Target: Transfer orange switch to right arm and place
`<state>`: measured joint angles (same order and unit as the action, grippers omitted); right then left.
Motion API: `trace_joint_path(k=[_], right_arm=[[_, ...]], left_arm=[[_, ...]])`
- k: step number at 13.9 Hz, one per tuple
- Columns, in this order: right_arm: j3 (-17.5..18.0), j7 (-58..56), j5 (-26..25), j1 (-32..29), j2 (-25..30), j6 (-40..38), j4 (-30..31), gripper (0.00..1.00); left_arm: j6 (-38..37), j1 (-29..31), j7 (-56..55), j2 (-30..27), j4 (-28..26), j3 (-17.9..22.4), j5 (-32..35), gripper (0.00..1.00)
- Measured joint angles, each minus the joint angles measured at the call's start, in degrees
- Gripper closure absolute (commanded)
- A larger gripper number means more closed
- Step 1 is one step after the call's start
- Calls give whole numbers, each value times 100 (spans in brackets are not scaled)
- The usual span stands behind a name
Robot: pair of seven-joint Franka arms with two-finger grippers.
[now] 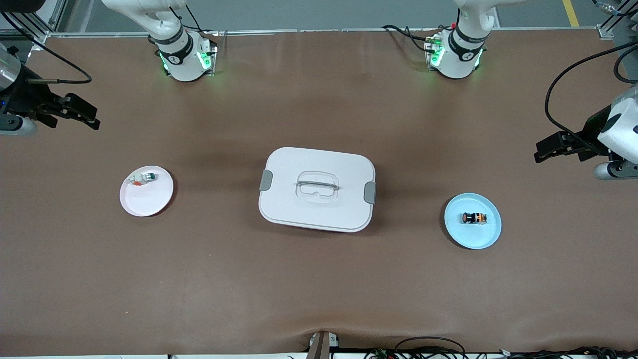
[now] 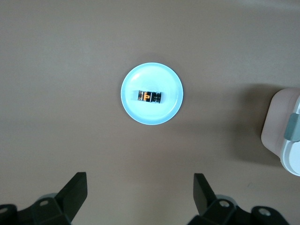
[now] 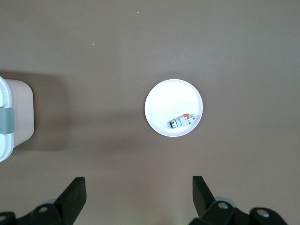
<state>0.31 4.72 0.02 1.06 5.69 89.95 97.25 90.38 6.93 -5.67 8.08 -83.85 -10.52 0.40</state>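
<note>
The orange switch [image 1: 474, 218], black with orange bands, lies on its side on a light blue plate [image 1: 486, 238] toward the left arm's end of the table. It also shows in the left wrist view [image 2: 149, 97]. My left gripper [image 1: 543, 148] is open and empty, held high over bare table at that end, apart from the plate; its own view shows the gripper [image 2: 140, 187] over bare table. My right gripper [image 1: 84, 114] is open and empty, held high over the table at the right arm's end; its own view shows the gripper [image 3: 139, 187] over bare table.
A white lidded box [image 1: 317, 188] with grey clips stands mid-table. A white plate [image 1: 149, 202] toward the right arm's end holds a small white-and-green part [image 1: 142, 178]; that plate [image 3: 164, 101] also shows in the right wrist view. Cables hang by both arms.
</note>
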Motion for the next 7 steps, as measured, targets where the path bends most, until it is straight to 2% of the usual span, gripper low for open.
trace_joint_path(k=[7], right_arm=[[0, 1, 0, 0, 0, -1, 0, 0]], left_arm=[[0, 53, 116, 2, 0, 7, 0, 0]])
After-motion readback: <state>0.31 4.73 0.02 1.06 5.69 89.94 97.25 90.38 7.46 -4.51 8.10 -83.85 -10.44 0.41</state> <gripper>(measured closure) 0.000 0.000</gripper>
